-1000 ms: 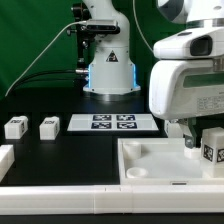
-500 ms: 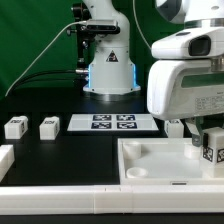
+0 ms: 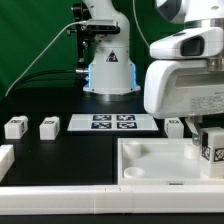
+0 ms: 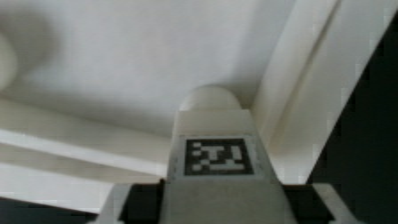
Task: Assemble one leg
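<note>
White robot pincer (image 3: 207,140) is clamped on the leg (image 3: 211,148), holding it upright over the large white tray-like piece (image 3: 150,160). Since a second ago the arm has edged slightly toward the exterior view's left.

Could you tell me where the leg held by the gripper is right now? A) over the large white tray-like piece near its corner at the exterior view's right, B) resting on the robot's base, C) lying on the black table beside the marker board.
A: the leg, its tag showing, stands in the gripper over the large white tray-like piece, near its corner at the exterior view's right.
</note>
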Motion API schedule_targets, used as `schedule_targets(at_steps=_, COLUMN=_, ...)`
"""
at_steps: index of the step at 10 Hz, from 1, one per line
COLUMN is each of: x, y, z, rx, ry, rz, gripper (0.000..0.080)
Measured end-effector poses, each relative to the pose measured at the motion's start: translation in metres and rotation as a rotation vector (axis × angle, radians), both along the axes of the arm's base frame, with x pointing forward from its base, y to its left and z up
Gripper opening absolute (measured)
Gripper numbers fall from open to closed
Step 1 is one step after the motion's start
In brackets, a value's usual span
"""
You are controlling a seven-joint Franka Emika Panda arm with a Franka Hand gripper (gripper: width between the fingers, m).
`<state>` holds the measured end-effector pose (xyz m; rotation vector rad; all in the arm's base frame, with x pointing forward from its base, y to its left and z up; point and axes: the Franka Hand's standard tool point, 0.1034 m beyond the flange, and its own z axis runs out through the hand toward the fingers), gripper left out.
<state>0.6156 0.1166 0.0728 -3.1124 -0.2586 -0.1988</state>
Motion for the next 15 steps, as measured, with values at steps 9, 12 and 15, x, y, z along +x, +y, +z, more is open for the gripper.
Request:
schedule_targets(at_steps=9, x=-0.0022, y=0.0045, z=-0.0005, rx=0.166, ry=0.046, rz=-1.102, gripper=0.0293)
schedule_targets(at_steps=12, x=-0.0019, y=0.0067, z=0.0004, rx=0.213, ry=0.064, rz=-1.418, gripper=0.0293)
schedule_targets(at_steps=15, x=-0.0023, y=0.0081, z=0.0002, rx=0.222, ry=0.068, rz=-1.48, gripper=0.0294)
